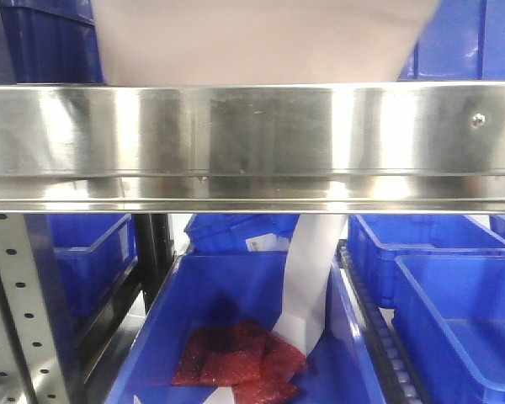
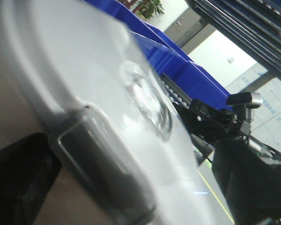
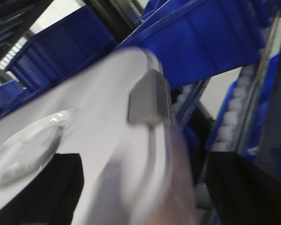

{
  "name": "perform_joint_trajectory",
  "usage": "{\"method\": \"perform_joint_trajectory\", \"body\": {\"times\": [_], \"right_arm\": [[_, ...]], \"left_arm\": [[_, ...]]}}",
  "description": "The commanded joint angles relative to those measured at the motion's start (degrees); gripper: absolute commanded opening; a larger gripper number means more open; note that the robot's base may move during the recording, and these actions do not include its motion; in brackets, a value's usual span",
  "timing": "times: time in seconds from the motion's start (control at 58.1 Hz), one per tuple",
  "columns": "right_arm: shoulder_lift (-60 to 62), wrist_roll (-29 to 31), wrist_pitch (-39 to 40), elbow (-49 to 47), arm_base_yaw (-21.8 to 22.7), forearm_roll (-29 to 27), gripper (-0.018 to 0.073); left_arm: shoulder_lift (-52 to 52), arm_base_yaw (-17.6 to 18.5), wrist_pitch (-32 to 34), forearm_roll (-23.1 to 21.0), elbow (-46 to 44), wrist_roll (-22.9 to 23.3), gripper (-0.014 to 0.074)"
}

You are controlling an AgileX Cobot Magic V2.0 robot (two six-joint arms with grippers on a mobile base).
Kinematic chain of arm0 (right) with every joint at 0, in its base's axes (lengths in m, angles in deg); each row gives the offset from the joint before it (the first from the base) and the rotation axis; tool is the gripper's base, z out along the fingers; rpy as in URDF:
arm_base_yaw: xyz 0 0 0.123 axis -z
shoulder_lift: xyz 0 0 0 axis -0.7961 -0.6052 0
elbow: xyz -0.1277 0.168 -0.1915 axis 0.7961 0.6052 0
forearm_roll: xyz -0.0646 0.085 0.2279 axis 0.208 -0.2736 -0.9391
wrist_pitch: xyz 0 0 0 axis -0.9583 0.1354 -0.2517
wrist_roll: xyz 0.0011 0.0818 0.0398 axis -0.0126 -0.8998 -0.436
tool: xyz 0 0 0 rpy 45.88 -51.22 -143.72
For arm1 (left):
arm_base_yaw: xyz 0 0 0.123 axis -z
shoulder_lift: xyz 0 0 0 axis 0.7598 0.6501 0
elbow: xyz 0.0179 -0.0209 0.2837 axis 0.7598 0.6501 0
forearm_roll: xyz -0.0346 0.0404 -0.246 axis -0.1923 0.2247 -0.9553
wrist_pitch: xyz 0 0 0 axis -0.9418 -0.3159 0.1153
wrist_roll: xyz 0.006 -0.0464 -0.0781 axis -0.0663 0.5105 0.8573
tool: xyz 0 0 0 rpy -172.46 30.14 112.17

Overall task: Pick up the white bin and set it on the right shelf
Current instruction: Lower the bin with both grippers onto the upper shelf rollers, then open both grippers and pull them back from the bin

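The white bin (image 1: 261,38) shows at the top of the front view, just behind and above the broad shiny front rail of the right shelf (image 1: 252,135). In the left wrist view its white lid (image 2: 84,61) and a dark latch (image 2: 103,164) fill the frame. My left gripper (image 2: 138,187) straddles that end, with one black finger (image 2: 18,183) against the pinkish side. In the right wrist view my right gripper (image 3: 138,187) straddles the other end of the lid (image 3: 98,122), below a grey latch (image 3: 150,98), and a black finger (image 3: 37,187) lies on the lid. Both views are blurred.
Blue plastic bins (image 1: 454,295) fill the level under the rail. One blue bin (image 1: 236,337) holds red packets (image 1: 236,353) and a white strip (image 1: 311,269). A perforated upright (image 1: 17,311) stands at the left. Roller tracks (image 1: 379,337) run between the bins. More blue bins (image 3: 201,42) stand behind.
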Motion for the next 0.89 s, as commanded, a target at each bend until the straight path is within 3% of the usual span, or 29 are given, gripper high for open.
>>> {"method": "perform_joint_trajectory", "body": {"times": [0.0,0.206,0.447,0.602,0.809,0.843,0.877], "right_arm": [[2.2,3.5,1.2,-2.0,0.1,-6.3,0.0635],[3.0,5.1,2.9,-2.0,0.1,-6.3,0.0635],[9.4,5.1,2.4,-2.0,0.1,-6.3,0.0632],[15.0,5.1,1.5,-2.0,0.1,-6.2,0.0515],[22.4,5.0,-0.3,-1.9,0.1,-2.5,0.0093],[23.5,4.9,-0.2,-1.9,0.1,-0.6,0.0052],[24.6,4.3,-0.1,-1.9,0.1,1.6,0.0068]], "left_arm": [[-1.9,0.3,1.2,-4.1,-2.0,-0.5,0.0563],[-2.3,0.3,3.3,0.9,-2.0,-0.5,0.0563],[-5.8,0.3,-4.5,0.9,-2.0,-0.5,0.0534],[-9.5,0.3,-10.1,0.9,-2.0,-0.5,0.0339],[-14.5,0.3,-14.6,1.9,-2.0,-0.5,-0.0144],[-15.3,0.3,-14.3,3.0,-2.0,-0.5,-0.0116],[-16.2,0.3,-13.6,4.7,-2.0,-0.4,-0.0109]]}}
